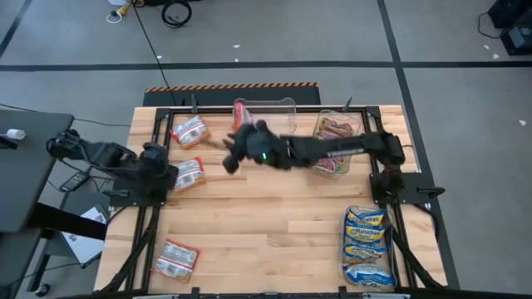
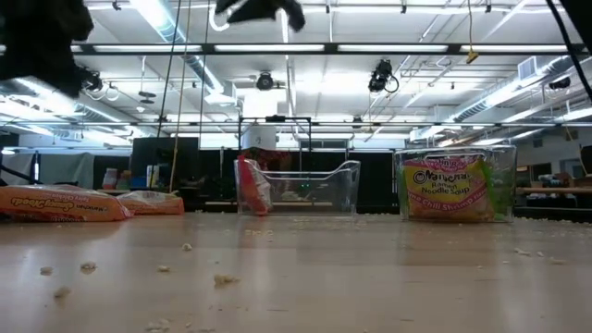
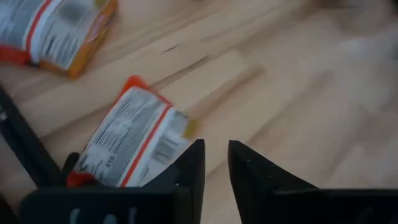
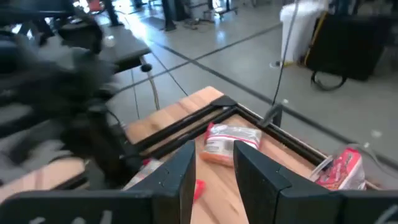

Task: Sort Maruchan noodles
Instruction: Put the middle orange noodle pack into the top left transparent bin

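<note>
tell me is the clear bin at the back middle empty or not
Not empty: the clear bin holds one red packet standing on edge against its left wall in the low view.

We are in a robotics lab or industrial test hall. Our wooden worktop (image 1: 274,224) sits in a black metal frame (image 1: 391,178) on a grey concrete floor (image 1: 432,41) marked with dark lines, with cables (image 1: 170,12) lying across it. Looking level across the room, we see long ceiling strip lights (image 2: 370,48), exposed beams and ducting, and dark benches (image 2: 157,171) cluttered with equipment.
</note>
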{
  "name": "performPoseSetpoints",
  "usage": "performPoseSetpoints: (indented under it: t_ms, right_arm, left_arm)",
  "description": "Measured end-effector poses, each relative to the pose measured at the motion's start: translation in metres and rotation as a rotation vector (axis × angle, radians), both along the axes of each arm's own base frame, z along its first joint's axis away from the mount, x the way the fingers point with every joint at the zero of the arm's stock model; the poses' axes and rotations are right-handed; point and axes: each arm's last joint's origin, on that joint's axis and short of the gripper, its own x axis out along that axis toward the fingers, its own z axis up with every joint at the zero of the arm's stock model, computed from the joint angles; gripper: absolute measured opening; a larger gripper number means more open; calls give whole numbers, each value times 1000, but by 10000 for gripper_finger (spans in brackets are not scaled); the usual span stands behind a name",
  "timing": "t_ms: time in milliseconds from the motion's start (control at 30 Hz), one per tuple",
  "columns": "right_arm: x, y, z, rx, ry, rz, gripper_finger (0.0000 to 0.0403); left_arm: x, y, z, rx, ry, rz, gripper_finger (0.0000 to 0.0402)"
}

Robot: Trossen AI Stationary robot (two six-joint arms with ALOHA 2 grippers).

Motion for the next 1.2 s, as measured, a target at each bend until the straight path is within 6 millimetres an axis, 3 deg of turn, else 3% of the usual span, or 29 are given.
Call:
performPoseSetpoints:
  t_ms: [133, 267, 467, 633, 800, 1000, 1200]
  right_arm:
    - [-7, 40, 7, -104, 20, 10, 114]
    - [-13, 60, 9, -204, 63, -17, 114]
    - [-20, 70, 17, -207, 47, 6, 114]
    - [-21, 77, 18, -196, 48, 85, 114]
    - [-29, 87, 19, -218, 110, 177, 114]
    - [-43, 96, 26, -219, 147, 215, 114]
    - [-49, 104, 29, -209, 147, 237, 114]
  left_arm:
    - [17, 1, -30, -6, 149, 87, 82]
    - [34, 6, -52, 3, 255, 179, 82]
    - [58, 24, -72, 37, 326, 286, 82]
    - [67, 32, -86, 38, 416, 347, 82]
    - [73, 32, -97, -6, 515, 341, 82]
    - [72, 34, -110, 68, 724, 341, 75]
    - [88, 29, -125, 16, 737, 271, 73]
